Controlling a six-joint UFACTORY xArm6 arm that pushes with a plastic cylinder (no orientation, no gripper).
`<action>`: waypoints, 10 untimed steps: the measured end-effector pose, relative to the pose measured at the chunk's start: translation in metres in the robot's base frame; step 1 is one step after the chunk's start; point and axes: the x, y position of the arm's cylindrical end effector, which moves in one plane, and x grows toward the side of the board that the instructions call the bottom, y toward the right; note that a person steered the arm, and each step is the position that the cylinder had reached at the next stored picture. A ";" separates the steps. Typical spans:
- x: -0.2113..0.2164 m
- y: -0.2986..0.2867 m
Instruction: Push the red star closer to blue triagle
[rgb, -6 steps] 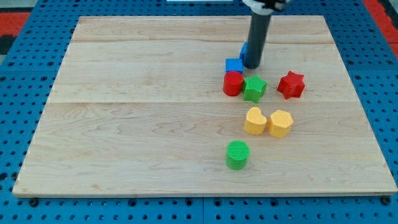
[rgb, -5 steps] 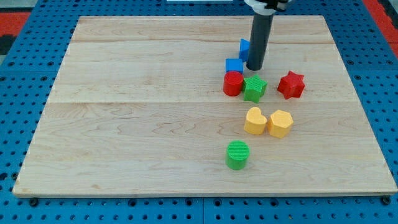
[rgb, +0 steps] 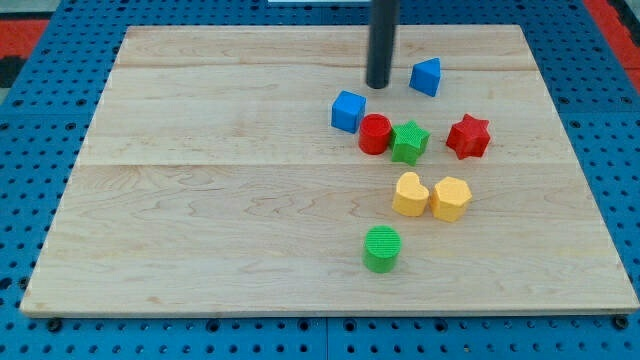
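Eight blocks lie on the wooden table, which sits on a blue pegboard: two blue, two red, two green and two yellow would make eight, but counted singly there are two blue, two red, two green and two yellow, so eight in all. The blue pair is a blue triangle near the view's top and a blue cube lower and to its left. The red pair is a red cylinder and the red star. The green pair is a green star, touching the red cylinder on its right side, and a green cylinder alone toward the view's bottom. The yellow pair is a yellow heart and a yellow hexagon, pressed side by side.

The red star stands below and slightly right of the blue triangle, apart from it, with bare wood between them; the green star is just to its left, not touching.

There is no hand on this arm, only the dark rod, so nothing is gripped. My tip rests on the table left of the blue triangle and above the blue cube, touching neither, and well away from the red star.

No brand, label or writing can be read anywhere
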 end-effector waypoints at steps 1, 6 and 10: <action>-0.060 0.074; -0.044 0.101; 0.135 0.062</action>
